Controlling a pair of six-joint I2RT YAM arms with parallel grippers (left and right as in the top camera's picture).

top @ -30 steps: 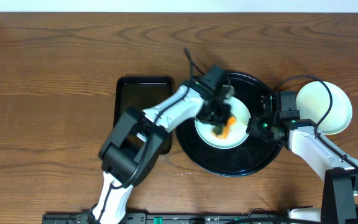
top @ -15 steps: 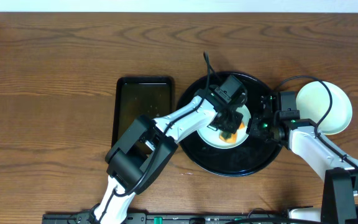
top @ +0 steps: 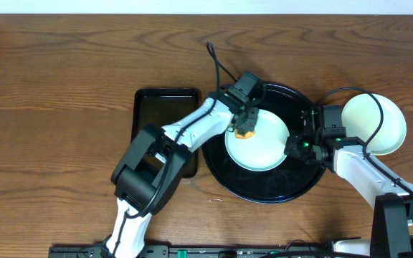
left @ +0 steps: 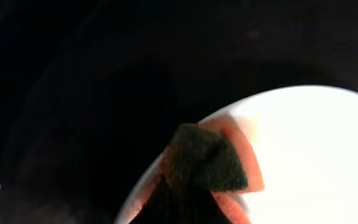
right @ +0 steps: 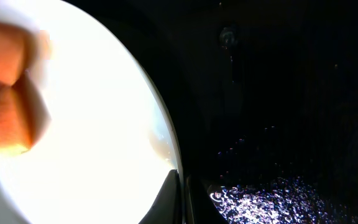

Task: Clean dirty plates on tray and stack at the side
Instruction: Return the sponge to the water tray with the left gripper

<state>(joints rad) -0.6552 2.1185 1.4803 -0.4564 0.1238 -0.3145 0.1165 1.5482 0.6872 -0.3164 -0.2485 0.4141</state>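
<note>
Moved since earlier: half a second ago the left pincer (top: pixel 245 127) and its sponge (top: pixel 247 132) sat over the middle-right of the mint plate (top: pixel 265 149); now they are at the plate's upper-left rim, with the arm swung back toward the rectangular tray (top: pixel 163 115).
Left pincer: clamped on the sponge, which presses on the plate's edge. The left wrist view shows the sponge's (left: pixel 207 165) dark scouring face with orange at its sides, lying across the bright rim.
Right pincer (top: pixel 291 148): closed on the mint plate's right rim. In the right wrist view its fingertips (right: pixel 182 193) are nearly together at the plate's (right: pixel 98 112) edge.
Mint plate: lies inside the round tray (top: pixel 264 188), a little left of its centre, and looks evenly pale from overhead.
Round tray: glossy black, on the surface (top: pixel 63 107) just right of the rectangular tray.
Side plate (top: pixel 373 132): pale yellow, on the bare surface right of the round tray, with a black cable across it. Whether another plate lies beneath it cannot be told.
Sponge from the right wrist: an orange block (right: pixel 5 106) at the plate's far left.
</note>
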